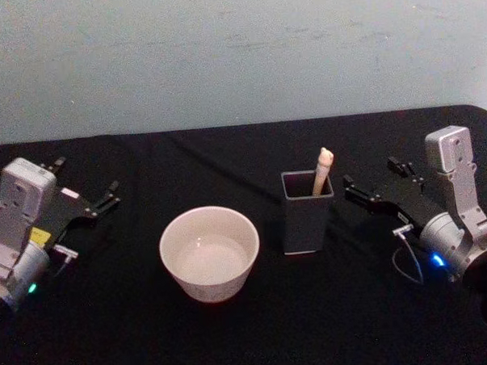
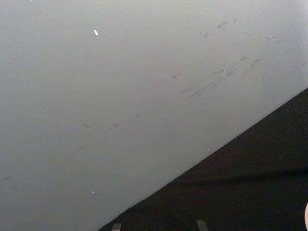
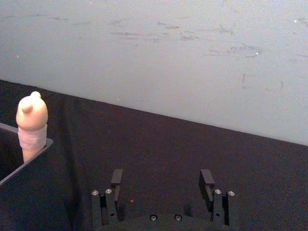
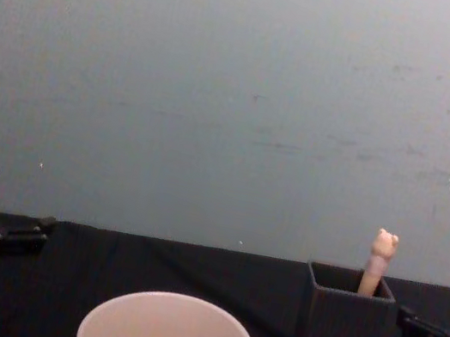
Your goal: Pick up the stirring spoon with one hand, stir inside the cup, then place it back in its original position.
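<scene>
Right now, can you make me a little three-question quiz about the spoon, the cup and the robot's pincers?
1. True or false: the stirring spoon stands in the dark grey holder.
2. Which pincer is nearer the holder? A) left pincer B) right pincer
3. Fill in: the cup sits on the holder's ____ side, by the robot's sides.

Key: 1 true; 2 B; 3 left.

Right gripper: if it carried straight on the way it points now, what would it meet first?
Probably the black-covered table or the grey wall behind it: the open right gripper points past the holder's right side, clear of the stirring spoon. Depth is uncertain.
</scene>
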You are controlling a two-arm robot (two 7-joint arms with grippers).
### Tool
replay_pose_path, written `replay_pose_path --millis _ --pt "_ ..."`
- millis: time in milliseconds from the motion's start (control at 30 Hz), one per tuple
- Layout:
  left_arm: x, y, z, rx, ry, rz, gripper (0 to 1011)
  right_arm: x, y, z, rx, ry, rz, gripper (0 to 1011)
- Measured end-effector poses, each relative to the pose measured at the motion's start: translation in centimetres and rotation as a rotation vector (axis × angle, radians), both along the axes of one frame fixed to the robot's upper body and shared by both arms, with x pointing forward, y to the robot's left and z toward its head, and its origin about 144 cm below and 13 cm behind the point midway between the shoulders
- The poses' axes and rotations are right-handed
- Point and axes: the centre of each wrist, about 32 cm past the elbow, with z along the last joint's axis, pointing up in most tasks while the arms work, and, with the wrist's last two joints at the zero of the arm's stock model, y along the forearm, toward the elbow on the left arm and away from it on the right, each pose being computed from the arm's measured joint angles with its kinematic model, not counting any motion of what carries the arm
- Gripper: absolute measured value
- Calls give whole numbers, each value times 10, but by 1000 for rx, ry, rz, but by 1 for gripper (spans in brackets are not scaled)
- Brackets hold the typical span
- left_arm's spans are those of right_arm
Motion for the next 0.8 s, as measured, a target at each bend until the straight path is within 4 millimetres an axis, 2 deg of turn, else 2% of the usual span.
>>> replay_pose_path --millis 800 --pt "0 0 0 0 0 0 1001 0 0 0 -1 1 -1 1002"
